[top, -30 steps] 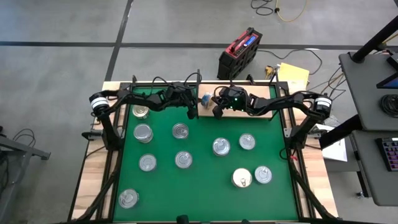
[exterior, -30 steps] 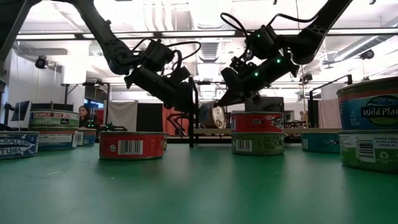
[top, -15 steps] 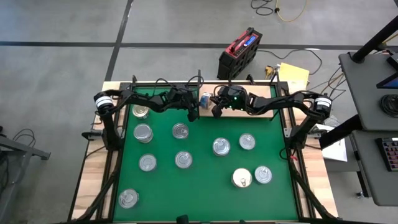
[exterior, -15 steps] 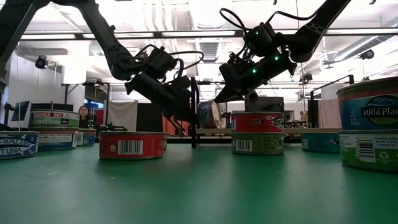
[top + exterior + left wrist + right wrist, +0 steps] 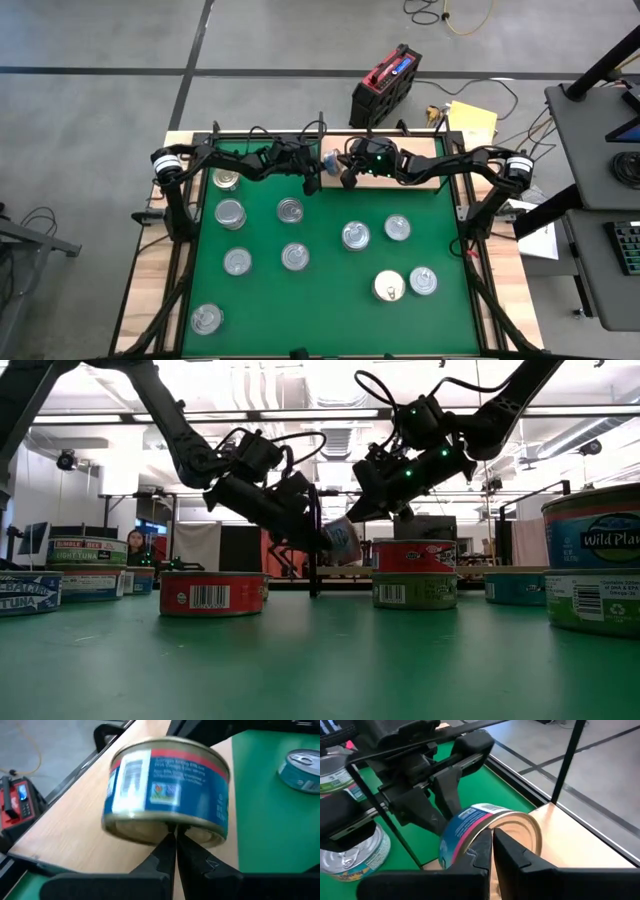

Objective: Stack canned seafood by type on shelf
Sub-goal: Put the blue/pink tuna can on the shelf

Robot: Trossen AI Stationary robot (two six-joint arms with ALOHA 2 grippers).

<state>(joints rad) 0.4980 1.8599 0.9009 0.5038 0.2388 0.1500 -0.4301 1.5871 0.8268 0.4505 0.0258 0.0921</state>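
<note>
A blue tin with a red band (image 5: 330,160) sits tipped up at the 12 o'clock edge of the green mat (image 5: 330,300), at the left end of the pale wooden board (image 5: 420,150). The left gripper (image 5: 312,183) is at its 8 o'clock side, the right gripper (image 5: 345,180) at its 2 o'clock side, so the tin lies between the two. Both grippers have their fingers pressed together with nothing between them. In the left wrist view the closed tips (image 5: 172,847) touch the lower rim of the tin (image 5: 167,790); in the right wrist view the closed tips (image 5: 490,845) touch the tin's (image 5: 485,832) silvery end. From table height the tin (image 5: 342,540) is tilted, with the left gripper (image 5: 318,540) against it.

Ten more tins lie spread over the mat: five in the 9 o'clock part, one at 7 o'clock (image 5: 207,319), two near the middle, and a pair at 4 o'clock, one of them gold-lidded (image 5: 389,286). The mat lies on a wooden table frame (image 5: 150,290).

Beyond the table at 12 o'clock, a red and black case (image 5: 386,84) stands on the grey floor, with a yellow sheet (image 5: 472,118) near it. At table height a person (image 5: 132,546) shows far off in the room.
</note>
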